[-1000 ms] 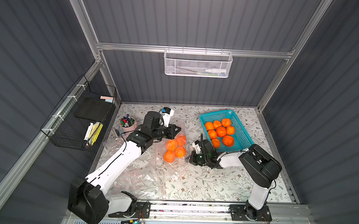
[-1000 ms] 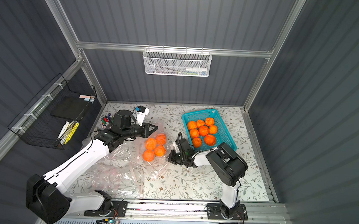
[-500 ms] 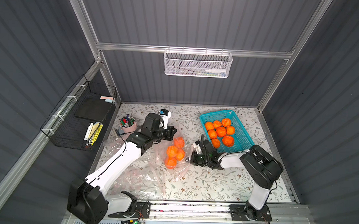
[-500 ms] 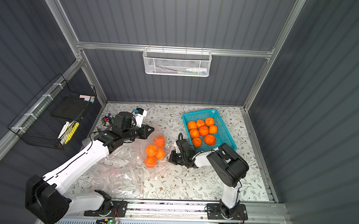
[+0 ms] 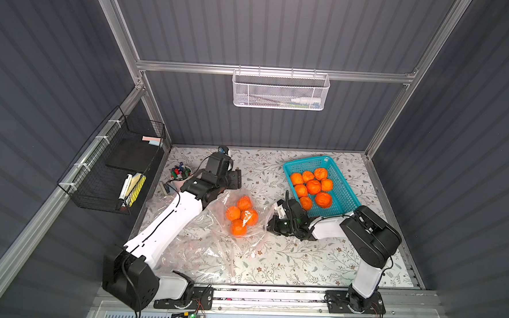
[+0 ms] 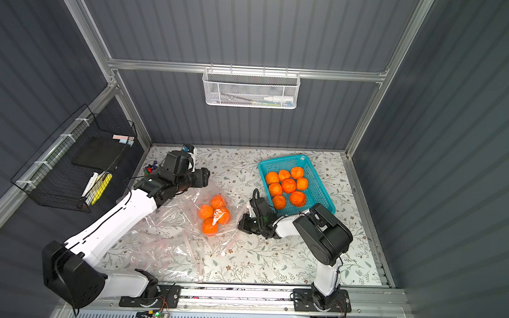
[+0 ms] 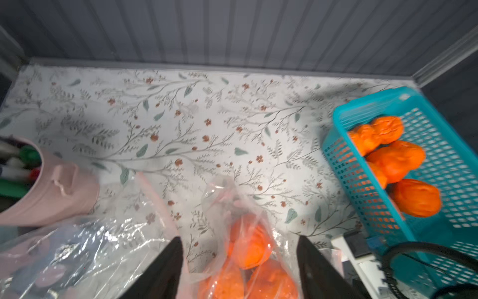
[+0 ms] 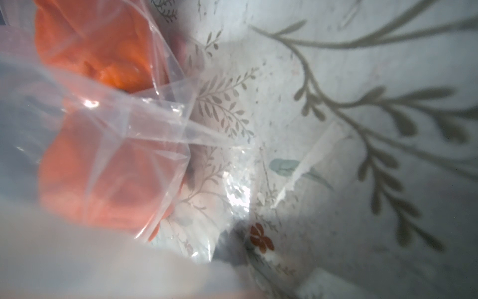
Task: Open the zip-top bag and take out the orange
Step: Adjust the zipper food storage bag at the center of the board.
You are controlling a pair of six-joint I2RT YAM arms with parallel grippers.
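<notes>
A clear zip-top bag (image 5: 257, 230) (image 6: 228, 233) lies on the floral table with several oranges (image 5: 241, 214) (image 6: 214, 214) inside. My left gripper (image 5: 235, 179) (image 6: 203, 176) stands open just behind the bag and holds nothing. In the left wrist view its gripper (image 7: 239, 237) straddles the bag's crumpled top (image 7: 222, 191) without gripping it, with an orange (image 7: 249, 246) below. My right gripper (image 5: 273, 223) (image 6: 244, 225) sits low at the bag's right edge, shut on the plastic. In the right wrist view the bag (image 8: 134, 121) fills the left part of the picture and hides the fingers.
A teal basket (image 5: 345, 202) (image 7: 362, 196) with several loose oranges (image 5: 313, 186) stands at the back right, close to my right arm. A pink cup of markers (image 5: 180, 173) (image 7: 51, 194) stands at the back left. More crumpled clear plastic (image 5: 188, 249) lies front left.
My left gripper has opened, let go of the bag's top and drawn back. The bag of oranges has dropped onto the table. The right gripper has stayed put.
</notes>
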